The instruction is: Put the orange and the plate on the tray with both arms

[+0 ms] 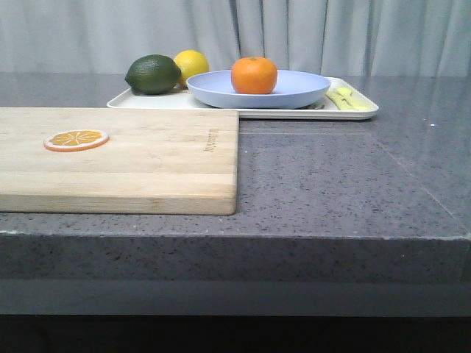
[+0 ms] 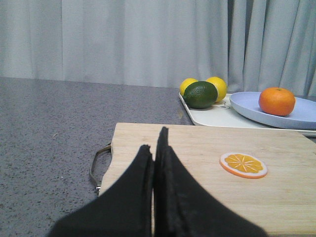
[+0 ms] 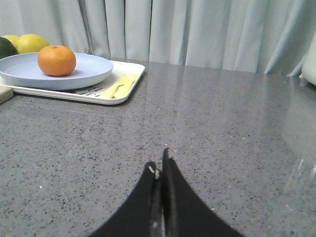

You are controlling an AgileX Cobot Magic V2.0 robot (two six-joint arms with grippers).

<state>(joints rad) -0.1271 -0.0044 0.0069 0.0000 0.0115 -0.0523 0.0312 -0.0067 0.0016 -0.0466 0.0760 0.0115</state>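
The orange [image 1: 254, 75] sits in the lavender-blue plate [image 1: 294, 92], and the plate rests on the cream-white tray [image 1: 360, 112] at the back of the table. They also show in the left wrist view, orange [image 2: 277, 100], plate [image 2: 247, 106], tray [image 2: 212, 116], and in the right wrist view, orange [image 3: 57, 59], plate [image 3: 91, 69], tray [image 3: 131, 86]. My left gripper [image 2: 155, 140] is shut and empty over the wooden cutting board [image 2: 207, 148]. My right gripper [image 3: 159, 165] is shut and empty above bare counter, well away from the tray. Neither gripper shows in the front view.
A dark green lime [image 1: 153, 74] and a yellow lemon [image 1: 193, 64] sit on the tray's left end. A pale yellow utensil [image 1: 349, 98] lies on its right end. The cutting board [image 1: 118, 158] carries a flat orange slice [image 1: 76, 139]. The counter's front edge is near.
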